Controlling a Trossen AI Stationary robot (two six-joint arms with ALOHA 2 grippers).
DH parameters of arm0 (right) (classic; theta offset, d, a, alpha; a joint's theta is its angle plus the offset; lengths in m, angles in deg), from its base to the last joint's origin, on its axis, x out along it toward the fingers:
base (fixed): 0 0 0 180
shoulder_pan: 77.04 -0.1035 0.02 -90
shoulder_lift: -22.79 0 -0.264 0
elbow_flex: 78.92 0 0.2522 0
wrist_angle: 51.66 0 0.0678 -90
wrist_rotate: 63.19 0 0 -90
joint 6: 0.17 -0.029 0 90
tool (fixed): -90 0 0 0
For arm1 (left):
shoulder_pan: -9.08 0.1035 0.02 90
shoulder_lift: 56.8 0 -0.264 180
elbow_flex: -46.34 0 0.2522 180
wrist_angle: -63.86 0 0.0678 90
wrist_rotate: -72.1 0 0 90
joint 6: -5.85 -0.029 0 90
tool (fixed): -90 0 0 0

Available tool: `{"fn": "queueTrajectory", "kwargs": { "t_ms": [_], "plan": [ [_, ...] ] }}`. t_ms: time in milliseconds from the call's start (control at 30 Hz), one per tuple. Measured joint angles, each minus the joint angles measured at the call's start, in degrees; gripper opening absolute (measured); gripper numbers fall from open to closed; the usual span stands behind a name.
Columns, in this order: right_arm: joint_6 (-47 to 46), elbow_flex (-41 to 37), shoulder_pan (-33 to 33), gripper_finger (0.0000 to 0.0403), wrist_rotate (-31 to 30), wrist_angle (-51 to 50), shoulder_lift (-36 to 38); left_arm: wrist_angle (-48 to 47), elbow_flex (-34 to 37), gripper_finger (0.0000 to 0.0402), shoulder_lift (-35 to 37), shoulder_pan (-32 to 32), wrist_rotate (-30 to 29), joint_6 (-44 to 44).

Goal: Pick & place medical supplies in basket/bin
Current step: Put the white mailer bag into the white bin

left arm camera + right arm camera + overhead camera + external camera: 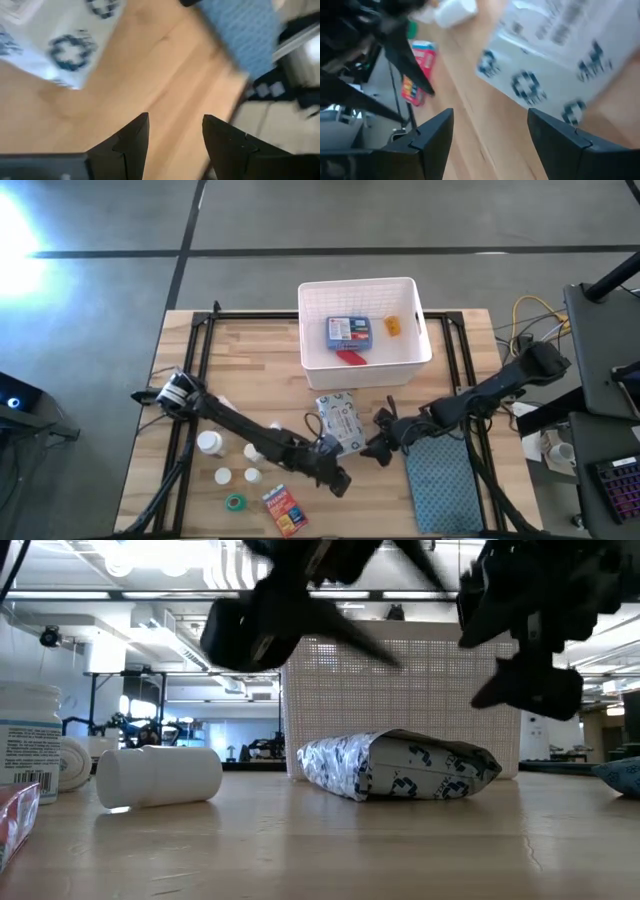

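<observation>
The orange-red box (284, 510) lies at the table's front edge, left of both grippers, with the green tape roll (235, 502) and white bottles (210, 443) farther left. The left gripper (340, 482) hovers with jaws parted and empty, the white-blue wipes packet (340, 420) just beyond them. The right gripper (381, 450), jaws part open and empty, faces that packet's other side. The white basket (417, 330) stands behind, holding a blue first-aid box (350, 331)

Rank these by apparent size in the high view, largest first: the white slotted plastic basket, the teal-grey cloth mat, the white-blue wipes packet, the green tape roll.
1. White slotted plastic basket.
2. Teal-grey cloth mat, partly covered by the right arm.
3. White-blue wipes packet.
4. Green tape roll, clearly smallest.
</observation>
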Motion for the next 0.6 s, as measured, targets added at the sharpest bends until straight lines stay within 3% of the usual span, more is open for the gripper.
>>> {"fn": "queueTrajectory", "kwargs": {
  "t_ms": [133,333,467,600],
  "plan": [
    [-5.03,-0.02,-0.05,0.0242,4.51,-1.56,-2.72,-0.27,0.04,0.0166,0.33,1.47,2.70,-5.11],
    [-7.33,0.02,-0.05,0.0240,10.50,-1.62,-5.77,-0.27,0.24,0.0166,0.35,1.91,3.34,-5.55],
    [-4.11,0.04,-0.05,0.0240,11.66,-1.19,-6.06,-0.16,0.28,0.0166,0.07,2.43,1.82,-0.52],
    [2.66,0.09,0.10,0.0240,13.44,-1.20,-6.01,0.02,1.41,0.0166,-0.02,2.28,-3.54,8.81]
  ]
}}
